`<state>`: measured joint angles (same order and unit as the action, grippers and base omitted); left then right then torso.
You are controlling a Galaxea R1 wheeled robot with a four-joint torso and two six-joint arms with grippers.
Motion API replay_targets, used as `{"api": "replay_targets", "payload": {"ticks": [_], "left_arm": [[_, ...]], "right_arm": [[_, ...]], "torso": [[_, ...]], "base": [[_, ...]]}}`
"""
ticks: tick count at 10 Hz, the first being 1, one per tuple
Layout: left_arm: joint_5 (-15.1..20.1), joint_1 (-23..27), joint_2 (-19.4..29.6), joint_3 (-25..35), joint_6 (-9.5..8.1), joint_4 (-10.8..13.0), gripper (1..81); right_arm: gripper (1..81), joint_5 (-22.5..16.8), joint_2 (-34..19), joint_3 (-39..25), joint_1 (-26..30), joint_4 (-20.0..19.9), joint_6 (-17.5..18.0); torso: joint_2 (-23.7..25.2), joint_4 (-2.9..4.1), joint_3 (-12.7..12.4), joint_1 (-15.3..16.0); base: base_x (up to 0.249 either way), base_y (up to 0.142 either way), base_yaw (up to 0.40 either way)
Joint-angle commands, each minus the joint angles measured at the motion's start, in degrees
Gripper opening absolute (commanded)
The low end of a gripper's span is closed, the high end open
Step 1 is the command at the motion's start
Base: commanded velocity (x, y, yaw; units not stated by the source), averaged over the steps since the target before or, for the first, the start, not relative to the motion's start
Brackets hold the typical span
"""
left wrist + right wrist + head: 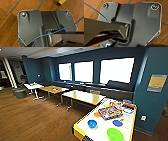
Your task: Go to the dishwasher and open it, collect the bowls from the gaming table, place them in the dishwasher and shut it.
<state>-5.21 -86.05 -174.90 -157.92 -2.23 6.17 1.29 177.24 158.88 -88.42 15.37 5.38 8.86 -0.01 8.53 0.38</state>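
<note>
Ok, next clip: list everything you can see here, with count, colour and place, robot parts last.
White-topped, yellow-rimmed gaming table: one, near right.
Deep blue plastic bowl: one, table's near left.
Lime-green plastic bowl: one, nearest edge.
Flat blue dish: one, mid-table.
Flat orange dish: one, beside the box.
Colourful rectangular game box: one, table's middle.
Wood-topped dining tables: two, along the bench.
White table: one, far left.
Bright windows: three, teal back wall.
Brown wood floor: throughout.
Dark wrist plate: left wrist view; another in right wrist view.
</note>
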Motion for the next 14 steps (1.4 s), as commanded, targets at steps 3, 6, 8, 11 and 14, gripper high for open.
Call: {"api": "replay_targets", "payload": {"ticks": [3,6,8,11,14], "left_arm": [[2.57,3.12,0.16,-0.02,-0.05,-0.46,81.1],[2.57,3.12,0.16,-0.02,-0.05,-0.46,81.1],[2.57,3.04,0.07,-0.02,-0.06,-0.46,81.1],[2.57,3.12,0.07,-0.02,-0.05,-0.46,81.1],[2.57,3.12,0.07,-0.02,-0.05,-0.46,81.1]], "right_arm": [[81.1,-2.70,0.25,-0.34,3.11,0.10,-0.28],[81.1,-2.70,0.25,-0.33,3.11,0.10,-0.28],[81.1,-2.70,0.25,-0.25,3.11,0.10,-0.28],[81.1,-2.70,0.25,-0.34,3.11,0.10,-0.28],[81.1,-2.70,0.25,-0.25,3.11,0.01,-0.28]], "torso": [[0.02,0.00,0.00,-0.02],[0.00,0.00,0.00,0.00],[0.00,0.00,0.00,-0.02],[0.00,0.00,0.00,0.00],[0.00,0.00,0.00,0.00]], "base": [[0.079,0.075,0.000],[0.079,0.075,0.000],[0.079,0.075,0.000],[0.079,0.073,0.000],[0.079,0.073,0.000]]}}
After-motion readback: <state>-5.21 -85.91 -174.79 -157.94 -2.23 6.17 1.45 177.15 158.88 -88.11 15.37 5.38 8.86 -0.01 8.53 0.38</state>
